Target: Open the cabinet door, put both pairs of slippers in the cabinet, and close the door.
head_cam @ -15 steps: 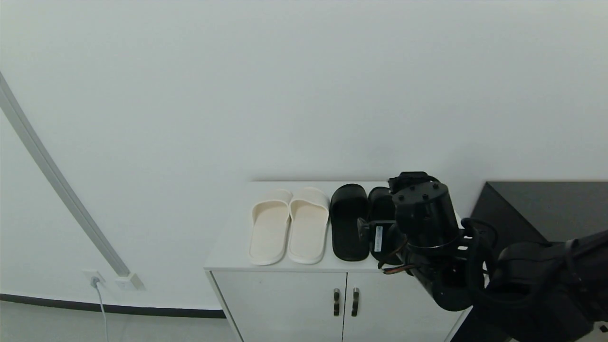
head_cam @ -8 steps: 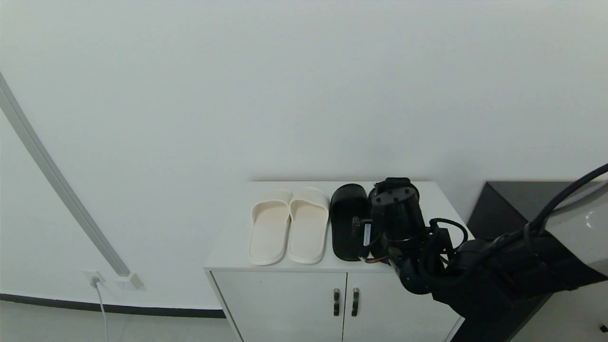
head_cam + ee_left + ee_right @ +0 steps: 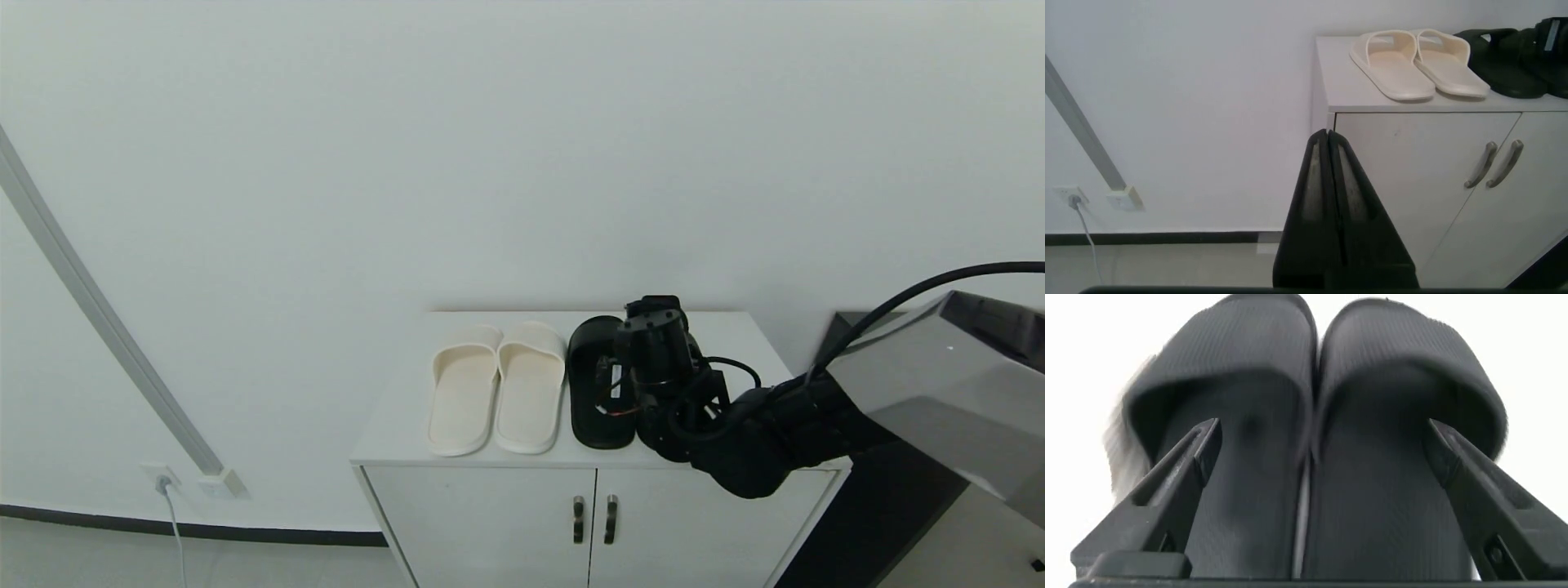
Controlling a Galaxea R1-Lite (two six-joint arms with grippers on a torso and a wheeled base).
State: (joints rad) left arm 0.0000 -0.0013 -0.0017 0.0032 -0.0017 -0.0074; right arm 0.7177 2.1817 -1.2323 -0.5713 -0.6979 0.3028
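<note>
A pair of cream slippers (image 3: 496, 385) and a pair of black slippers (image 3: 601, 382) lie side by side on top of the white cabinet (image 3: 408, 425). Its two doors (image 3: 482, 523) are closed, with their handles (image 3: 592, 518) at the middle. My right gripper (image 3: 1319, 449) hangs open right over the black slippers (image 3: 1315, 457), one finger (image 3: 1176, 478) over each slipper. In the head view the right arm covers the right-hand black slipper. My left gripper (image 3: 1328, 163) is shut and empty, low beside the cabinet's left front corner (image 3: 1327, 114), with the cream slippers (image 3: 1419, 61) beyond it.
A black table (image 3: 890, 498) stands to the right of the cabinet. A white wall runs behind. A slanted cable duct (image 3: 98, 318) and a wall socket (image 3: 163, 478) with a cord lie to the left.
My right arm has stretched forward and to the left over the cabinet top, bringing its gripper down over the black slippers. The slippers and doors have not moved.
</note>
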